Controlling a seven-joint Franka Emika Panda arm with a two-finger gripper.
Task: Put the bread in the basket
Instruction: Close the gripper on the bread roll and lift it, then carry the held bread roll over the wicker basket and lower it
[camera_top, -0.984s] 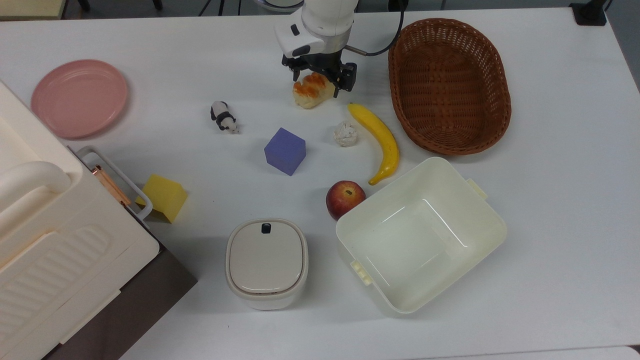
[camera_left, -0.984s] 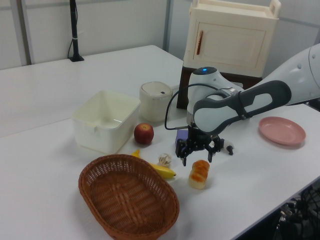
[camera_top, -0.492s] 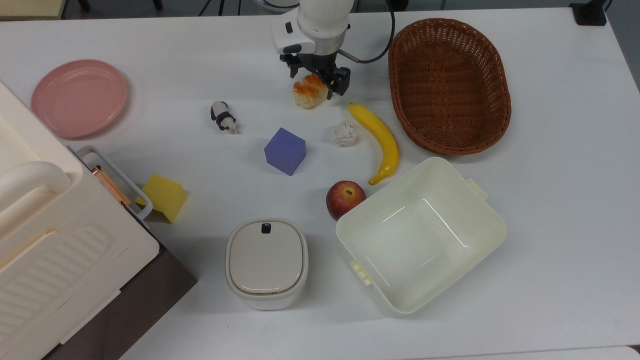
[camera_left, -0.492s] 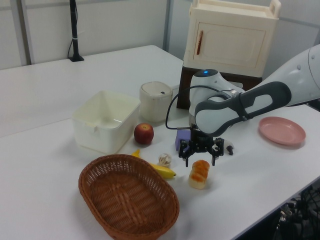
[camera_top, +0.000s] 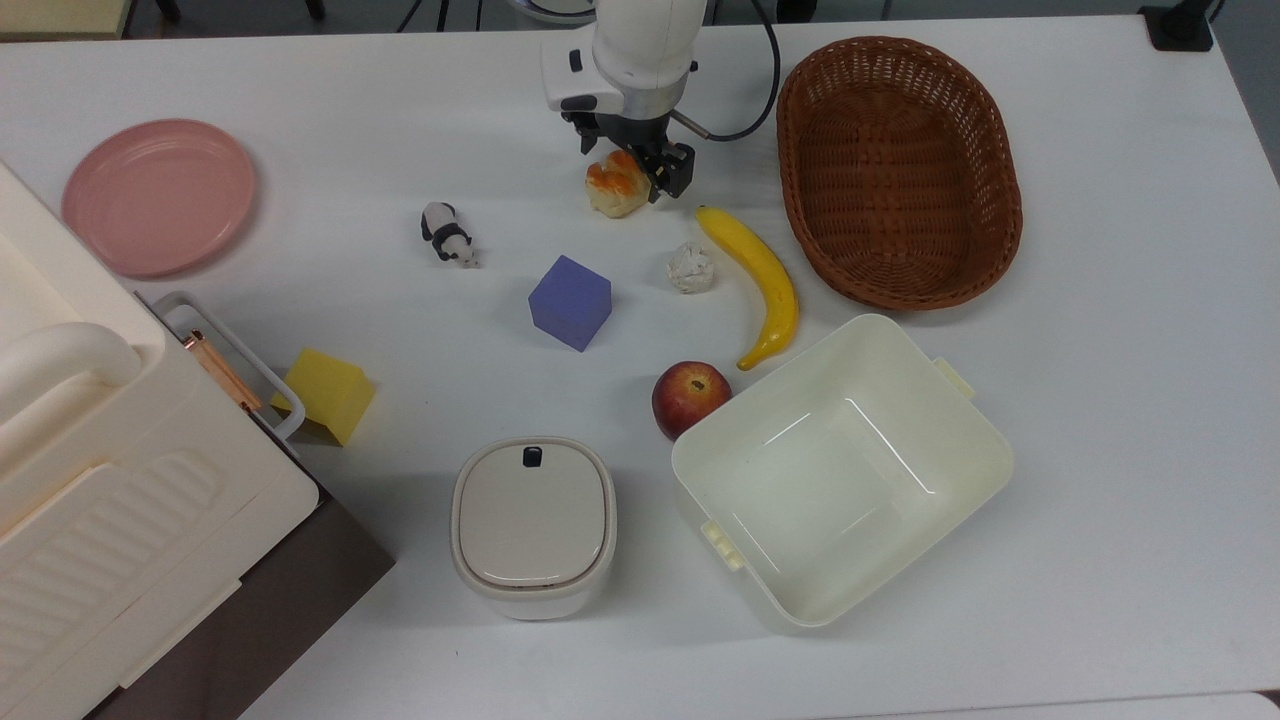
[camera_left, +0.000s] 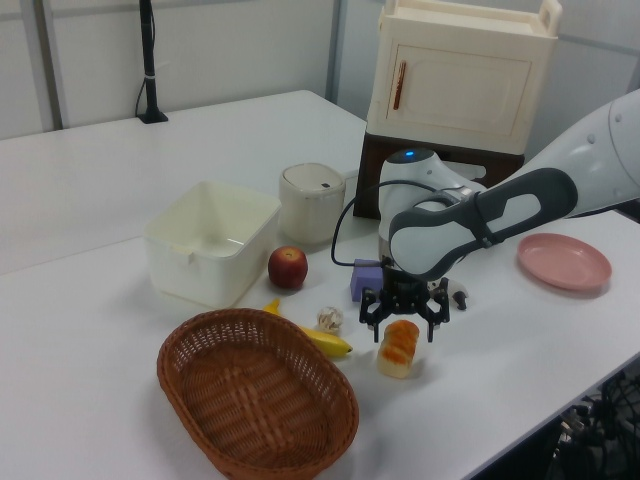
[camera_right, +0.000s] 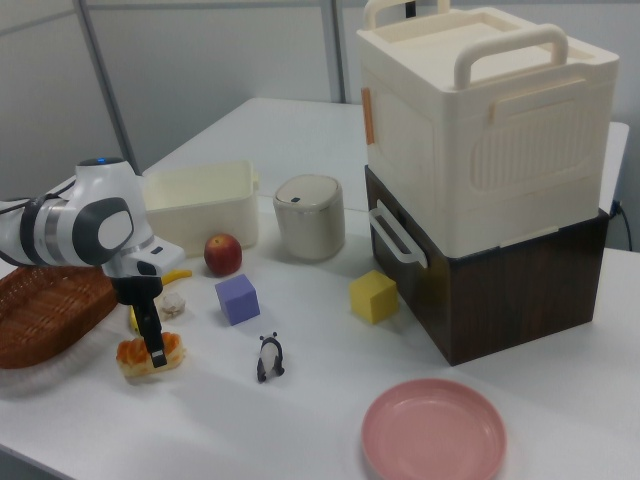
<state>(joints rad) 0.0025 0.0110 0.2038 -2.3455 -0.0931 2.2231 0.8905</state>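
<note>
While the bread sits on the table: task not yet done.
Claw (camera_top: 632, 165): lowered over the bread, fingers spread to either side of it, not closed, holding nothing.
Bread (camera_left: 398, 346): directly beneath the claw, between its fingers, resting on the table (camera_top: 1100, 400).
Basket (camera_top: 898, 170): well apart from the claw, on the top view's right, with nothing in it.
Remaining, by judgement: close on the bread, lift, carry across, release over the basket.

White arm (camera_left: 470, 215), black gripper (camera_left: 403, 318)
</note>
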